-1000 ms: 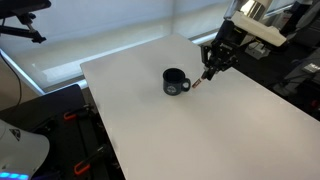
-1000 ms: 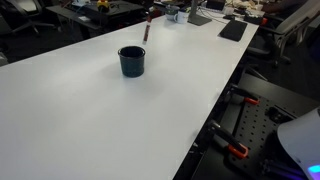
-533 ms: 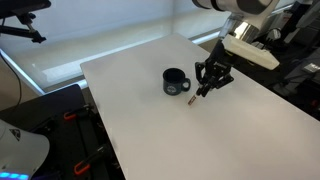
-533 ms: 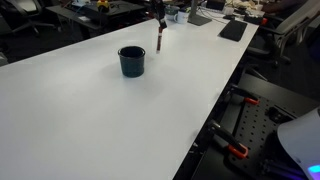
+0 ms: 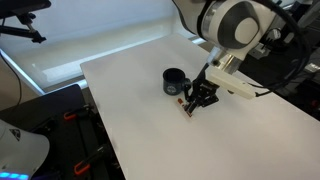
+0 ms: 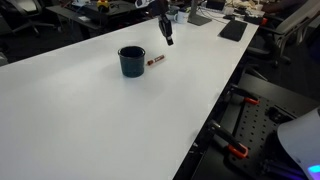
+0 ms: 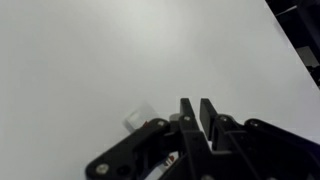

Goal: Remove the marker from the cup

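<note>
1. A second ago the marker hung upright under the tool, clear of the cup's rim. Now the marker (image 6: pixel 156 62) lies flat on the surface (image 6: pixel 90 115) just beside the cup (image 6: pixel 131 61), outside it and seemingly not touching it.
2. The arm has come down low over the surface next to the cup (image 5: pixel 174 81), and the tool (image 5: pixel 192 102) sits just above the spot where the marker lies.
3. In the wrist view the tool (image 7: pixel 200 104) has its fingers together, with only a sliver between them and nothing visible in that sliver. We judge the marker is let go, or very nearly.
4. A reddish bit shows low in the wrist view, half hidden by the linkage — probably the marker's end.
5. We judge the task all but done — what remains is lifting away without nudging the marker.
</note>
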Robot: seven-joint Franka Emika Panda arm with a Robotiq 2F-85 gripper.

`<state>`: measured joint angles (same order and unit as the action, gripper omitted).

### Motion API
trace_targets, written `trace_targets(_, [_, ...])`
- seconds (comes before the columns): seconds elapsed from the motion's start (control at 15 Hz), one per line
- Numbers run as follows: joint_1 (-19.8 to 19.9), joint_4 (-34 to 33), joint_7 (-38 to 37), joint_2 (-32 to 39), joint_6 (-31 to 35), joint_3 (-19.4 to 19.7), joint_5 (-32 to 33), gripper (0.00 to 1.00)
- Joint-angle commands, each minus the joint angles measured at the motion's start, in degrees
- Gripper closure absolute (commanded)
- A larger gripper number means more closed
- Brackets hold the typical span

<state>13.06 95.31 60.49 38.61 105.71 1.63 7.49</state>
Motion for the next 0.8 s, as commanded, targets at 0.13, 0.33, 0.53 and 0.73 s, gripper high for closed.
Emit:
trace_targets(0.13, [0.4, 1.7, 0.0, 0.0, 1.6, -0.3, -0.9, 0.62])
trace_targets(0.33, [0.4, 1.8, 0.0, -0.1, 1.7, -0.3, -0.9, 0.59])
trace_targets(0.53, [0.4, 1.9, 0.0, -0.4, 1.7, -0.3, -1.0, 0.59])
trace_targets(0.73, [0.4, 1.9, 0.0, -0.4, 1.7, -0.3, -1.0, 0.59])
